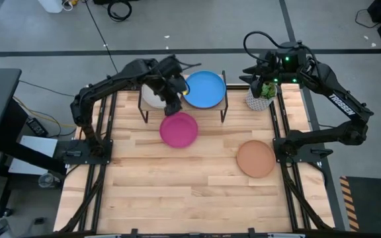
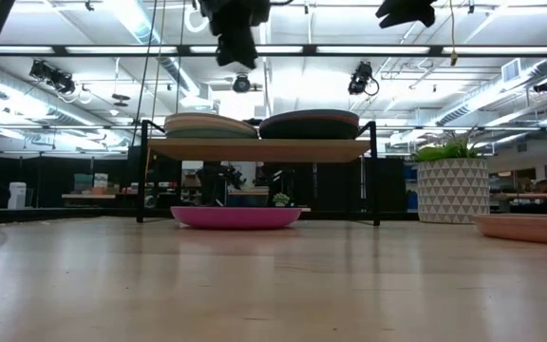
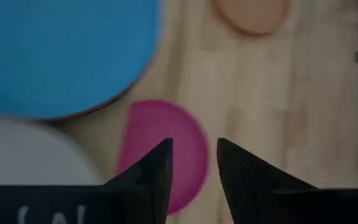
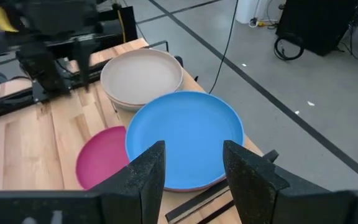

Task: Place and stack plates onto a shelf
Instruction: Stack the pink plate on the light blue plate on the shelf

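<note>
- The large slatted light-wood tabletop point(image 1: 177, 185) spreads below me; I am the robot, and my left pincer point(image 1: 172, 99) hangs above its far half.
- The small light-wood shelf on thin black metal legs point(image 2: 259, 150) stands just under and beyond my left pincer, already carrying two piles of plates.
- The round shallow blue plate point(image 1: 204, 88) tops the pile on the shelf to the right of my left pincer; a thin edge of another plate shows beneath it.
- The round cream-white plate point(image 4: 142, 76) tops the other pile, partly beneath my left arm.
- The round magenta plate point(image 1: 178, 129) lies flat on the tabletop just in front of the shelf, almost straight below my left pincer and slightly nearer my base.
- The round tan plate point(image 1: 255, 158) lies well apart, off to the right, nearer my right arm's base.
- My left pincer's two dark fingers point(image 3: 157, 171) stand apart with nothing between them.
- My right pincer point(image 4: 191, 165) waits above the shelf's right end, beside a potted plant in a white patterned pot point(image 1: 262, 94), fingers likewise parted and empty.
- I judge the magenta plate comes next: I should lower over its near rim, pinch the rim firmly, lift level, and clear the shelf's edge before setting it on a pile.
</note>
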{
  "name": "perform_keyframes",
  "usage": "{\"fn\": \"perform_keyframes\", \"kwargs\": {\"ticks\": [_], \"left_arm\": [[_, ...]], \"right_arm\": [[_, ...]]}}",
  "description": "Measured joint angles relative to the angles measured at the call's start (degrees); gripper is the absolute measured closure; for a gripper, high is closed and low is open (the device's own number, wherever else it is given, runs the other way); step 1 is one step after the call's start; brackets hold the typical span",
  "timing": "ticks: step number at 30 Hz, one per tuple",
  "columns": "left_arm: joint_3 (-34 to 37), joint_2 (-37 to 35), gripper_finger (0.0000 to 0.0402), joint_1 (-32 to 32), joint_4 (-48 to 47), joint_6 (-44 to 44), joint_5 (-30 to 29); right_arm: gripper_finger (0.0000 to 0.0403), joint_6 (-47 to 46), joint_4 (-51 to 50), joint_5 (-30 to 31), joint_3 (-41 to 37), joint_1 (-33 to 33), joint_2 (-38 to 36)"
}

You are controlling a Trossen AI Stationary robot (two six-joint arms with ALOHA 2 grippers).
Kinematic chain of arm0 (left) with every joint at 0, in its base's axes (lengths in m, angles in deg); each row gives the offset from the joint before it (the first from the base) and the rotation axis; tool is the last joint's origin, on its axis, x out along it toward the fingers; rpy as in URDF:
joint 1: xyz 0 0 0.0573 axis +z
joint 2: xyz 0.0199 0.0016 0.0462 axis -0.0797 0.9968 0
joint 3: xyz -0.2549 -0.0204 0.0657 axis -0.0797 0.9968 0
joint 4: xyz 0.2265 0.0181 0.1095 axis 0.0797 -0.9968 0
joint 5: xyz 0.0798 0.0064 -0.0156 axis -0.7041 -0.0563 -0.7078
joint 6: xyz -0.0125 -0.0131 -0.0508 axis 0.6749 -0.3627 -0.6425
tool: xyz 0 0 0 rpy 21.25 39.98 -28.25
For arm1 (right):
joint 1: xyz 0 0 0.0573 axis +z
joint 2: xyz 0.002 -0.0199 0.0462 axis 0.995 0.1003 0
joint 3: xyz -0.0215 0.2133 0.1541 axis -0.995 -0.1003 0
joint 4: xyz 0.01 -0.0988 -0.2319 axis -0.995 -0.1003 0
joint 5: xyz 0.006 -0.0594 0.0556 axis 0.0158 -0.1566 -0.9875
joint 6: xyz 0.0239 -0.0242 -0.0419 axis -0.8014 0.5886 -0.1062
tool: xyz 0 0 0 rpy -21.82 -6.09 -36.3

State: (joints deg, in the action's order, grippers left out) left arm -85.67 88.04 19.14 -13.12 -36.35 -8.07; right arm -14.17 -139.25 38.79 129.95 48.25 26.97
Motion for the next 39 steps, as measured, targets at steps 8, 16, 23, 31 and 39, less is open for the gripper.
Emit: {"fn": "perform_keyframes", "kwargs": {"ticks": [8, 16, 23, 31, 39], "left_arm": [[11.85, 0.07, 0.027, -11.24, 7.45, -1.86, -1.19], [27.95, 0.11, 0.027, -19.31, 24.42, -7.35, -9.49], [37.26, 0.13, 0.027, -22.15, 35.43, -11.59, -16.27], [43.92, 0.15, 0.027, -23.97, 41.95, -15.61, -22.74], [46.49, 1.48, 0.027, -24.37, 45.95, -15.76, -26.01]], "right_arm": [[0.0235, 0.19, -2.49, -0.26, 0.0, 0.0, 0.0], [0.0235, 0.65, -3.47, -0.94, 0.0, 0.0, 0.0], [0.0235, 0.73, -4.54, -2.46, 0.0, 0.0, 0.0], [0.0235, 0.52, -4.52, -3.52, 0.0, 0.65, 0.0], [0.0235, 0.06, -4.52, -3.48, 0.0, 1.79, 0.0]]}}
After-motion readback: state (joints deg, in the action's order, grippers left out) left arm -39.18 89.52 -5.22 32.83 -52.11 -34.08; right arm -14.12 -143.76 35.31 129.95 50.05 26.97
